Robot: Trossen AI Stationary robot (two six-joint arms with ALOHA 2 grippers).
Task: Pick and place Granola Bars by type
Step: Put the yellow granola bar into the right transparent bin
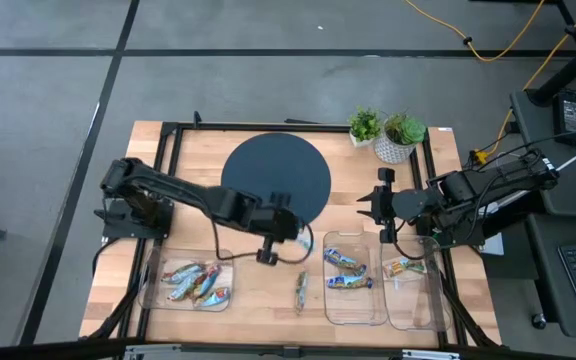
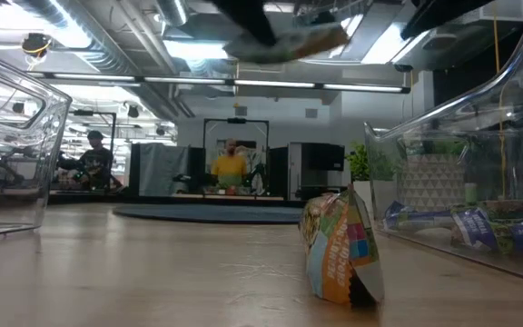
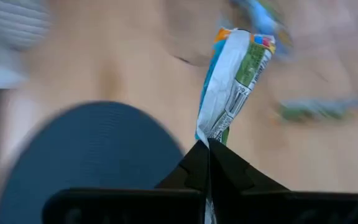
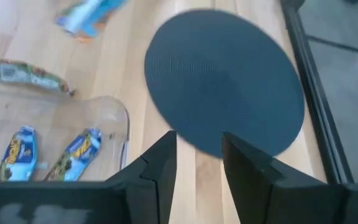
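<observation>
Nearest: lone granola bar (image 2: 341, 245) on bench (image 1: 268, 300), 6 o'clock of mat (image 1: 276, 180).
Left gripper (image 1: 290, 238): fingers pinched on a white-green bar (image 3: 232, 84) by its tail seam, held above bench.
Right gripper (image 4: 196, 155): fingers narrowly apart, empty, 3 o'clock of mat.
Risk: thin seam grip, bar may slip or swing.
Left tray (image 1: 153, 290): mixed bars.
Middle tray (image 1: 333, 310): two blue bars.
Right tray (image 1: 413, 310): one bar.

Wooden table (image 1: 268, 290) carries trays (image 1: 354, 300), mat (image 1: 276, 180), plants (image 1: 386, 133), bar (image 1: 301, 291).
</observation>
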